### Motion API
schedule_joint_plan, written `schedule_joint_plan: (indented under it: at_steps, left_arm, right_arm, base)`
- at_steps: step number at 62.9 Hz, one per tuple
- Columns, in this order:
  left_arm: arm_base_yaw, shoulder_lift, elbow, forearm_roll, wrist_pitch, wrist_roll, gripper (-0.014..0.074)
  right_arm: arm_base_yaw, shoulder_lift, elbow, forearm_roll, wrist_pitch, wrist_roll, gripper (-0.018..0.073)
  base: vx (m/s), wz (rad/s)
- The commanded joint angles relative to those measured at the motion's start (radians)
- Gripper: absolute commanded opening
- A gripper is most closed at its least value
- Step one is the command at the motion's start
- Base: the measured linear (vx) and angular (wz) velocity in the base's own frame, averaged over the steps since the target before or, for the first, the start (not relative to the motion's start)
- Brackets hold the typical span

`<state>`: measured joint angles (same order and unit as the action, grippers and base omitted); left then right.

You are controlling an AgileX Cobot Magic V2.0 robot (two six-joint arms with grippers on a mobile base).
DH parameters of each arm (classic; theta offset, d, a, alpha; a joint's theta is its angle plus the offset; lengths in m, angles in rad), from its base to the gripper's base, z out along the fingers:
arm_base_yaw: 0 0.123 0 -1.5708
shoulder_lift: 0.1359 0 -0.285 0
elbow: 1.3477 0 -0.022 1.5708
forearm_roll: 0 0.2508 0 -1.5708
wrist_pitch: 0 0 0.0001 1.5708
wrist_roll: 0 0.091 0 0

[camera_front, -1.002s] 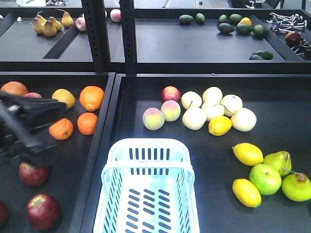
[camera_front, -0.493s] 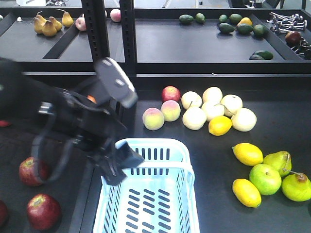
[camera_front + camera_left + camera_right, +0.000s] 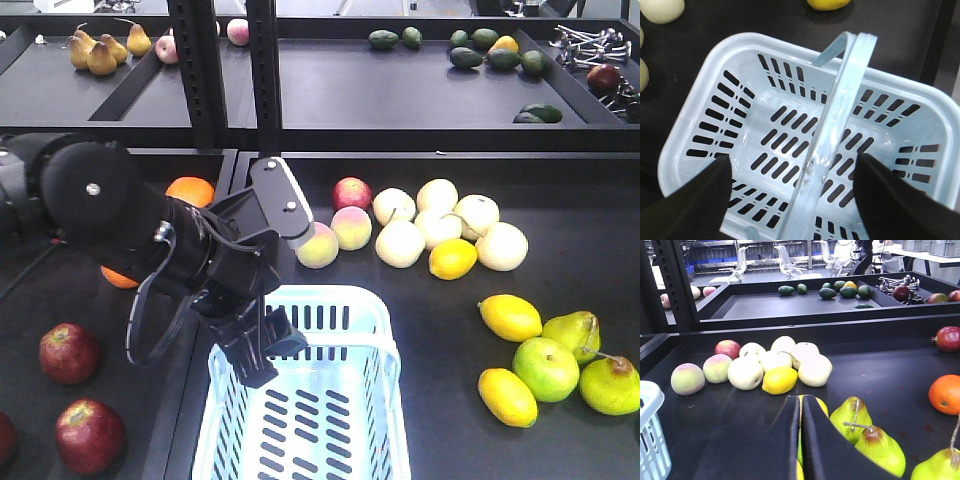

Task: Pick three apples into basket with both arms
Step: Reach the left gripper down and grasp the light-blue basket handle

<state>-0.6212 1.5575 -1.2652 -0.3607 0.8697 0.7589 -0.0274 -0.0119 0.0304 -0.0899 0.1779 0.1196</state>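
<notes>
Pale blue basket [image 3: 330,420] sat at the front left corner of the right tray [image 3: 575,200], only its slotted floor showing inside. The left gripper [image 3: 795,172] hung spread wide over its handle [image 3: 840,100]. Dark apples [image 3: 68,352] lay near the front edge of the left tray [image 3: 20,400]. The right gripper [image 3: 801,410] was pinched closed, gripping nothing.

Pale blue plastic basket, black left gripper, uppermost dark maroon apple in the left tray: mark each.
Pale blue plastic basket [image 3: 340,296]: front view, far rim.
Black left gripper [image 3: 793,161]: left wrist view, between fingertips.
Dark maroon round apple [image 3: 68,355]: front view, skin centre.
</notes>
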Motion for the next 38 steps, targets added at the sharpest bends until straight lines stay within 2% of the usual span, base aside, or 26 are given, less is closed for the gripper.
schedule_joint_plan:
  at_steps: [1, 24, 31, 38]
  left_arm:
    - [-0.007, -0.009, -0.029, -0.018, -0.029, 0.003, 0.0483]
    - [-0.007, 0.077, -0.029, -0.017, -0.005, -0.001, 0.046]
    - [-0.007, 0.078, -0.029, -0.018, -0.005, -0.008, 0.0375]
    - [-0.007, 0.078, -0.029, -0.018, -0.004, -0.025, 0.0205]
  right_arm:
    - [0.004, -0.006, 0.012, -0.006, -0.075, -0.003, -0.0008]
    - [0.004, -0.006, 0.012, -0.006, -0.075, -0.003, -0.0008]
    - [0.004, -0.006, 0.012, -0.006, -0.075, -0.003, -0.0008]
    - [0.004, -0.006, 0.012, -0.006, -0.075, -0.003, -0.0008]
  base:
    - [0.0, 0.0]
    - [0.0, 0.0]
    - [0.0, 0.0]
    - [0.0, 0.0]
